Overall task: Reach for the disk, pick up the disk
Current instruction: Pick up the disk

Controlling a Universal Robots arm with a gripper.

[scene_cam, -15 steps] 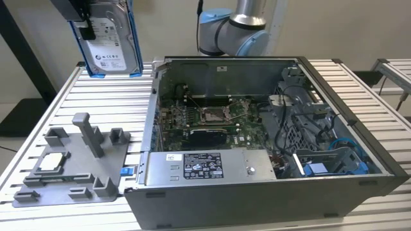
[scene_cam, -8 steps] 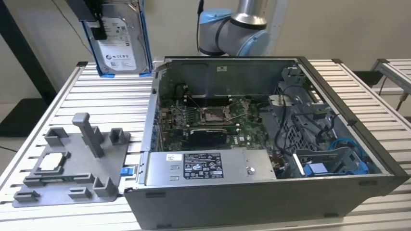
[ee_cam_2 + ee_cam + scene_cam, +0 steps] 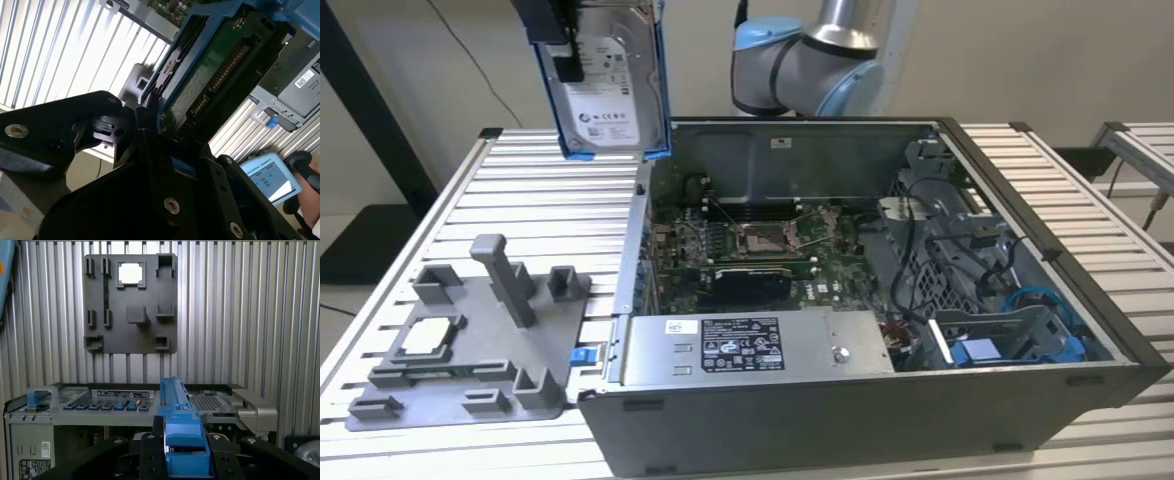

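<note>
**Task status.** The reach is complete and the pick-up is, in my judgement, done. The gripper (image 3: 564, 55) is closed on the disk (image 3: 607, 95), clamping it by its blue bracket (image 3: 178, 425). In the second wrist view the black fingers (image 3: 142, 127) bear on the bracket's end, and the disk's green circuit board (image 3: 215, 70) faces the camera. In the exterior view the disk hangs upright with its label outward. It is in the air at about eleven o'clock from the open computer case (image 3: 854, 430), clear of both the case and the table. As far as the pictures show, nothing is left of the task as stated. How deep the fingers bite on the bracket I cannot tell, since the gripper body hides the contact.

**Surface.** A slatted aluminium table (image 3: 520, 170) carries the case. At about nine o'clock from the case, just beside its wall, lies a grey fixture plate (image 3: 460, 375). A small square processor chip (image 3: 430, 338) sits in one pocket of the plate. Inside the case the motherboard (image 3: 747, 240) lies exposed, and the power supply (image 3: 747, 345) sits at six o'clock along the near wall.

**Room.** The robot arm (image 3: 807, 60) stands at twelve o'clock behind the case, against a plain pale wall (image 3: 1014, 60). In the second wrist view a handheld screen unit (image 3: 267, 180) shows near the table.
</note>
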